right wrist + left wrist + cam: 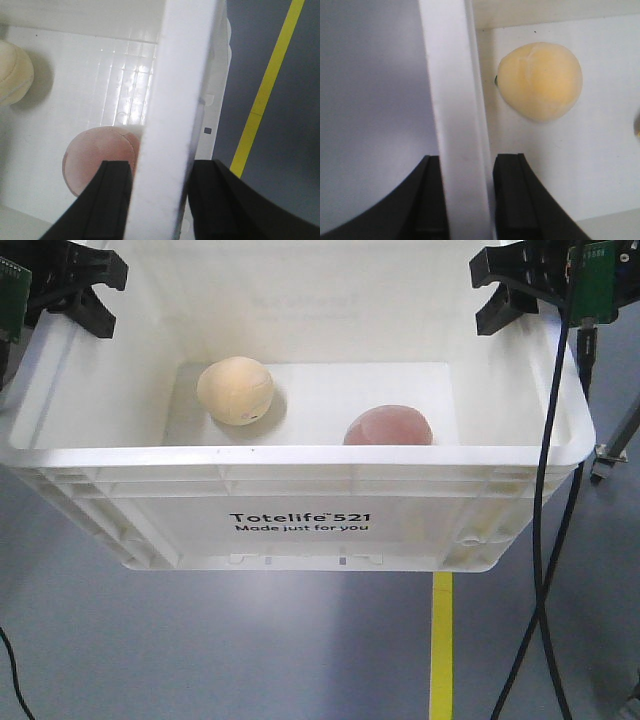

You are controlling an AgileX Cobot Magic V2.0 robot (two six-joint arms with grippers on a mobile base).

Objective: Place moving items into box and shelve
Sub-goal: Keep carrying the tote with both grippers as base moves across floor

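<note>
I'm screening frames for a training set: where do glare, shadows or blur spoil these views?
Front view: the crate interior is washed out, with a soft shadow right of the cream ball. Left wrist view: the rim clamped by the left hand is soft, the ball sharper. Right wrist view: glare streaks the crate floor above the pink ball; the near rim is blurred.

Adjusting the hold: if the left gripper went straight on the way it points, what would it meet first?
Probably the crate wall already between its fingers: the left gripper would seat deeper over it. The cream ball lies aside.
</note>
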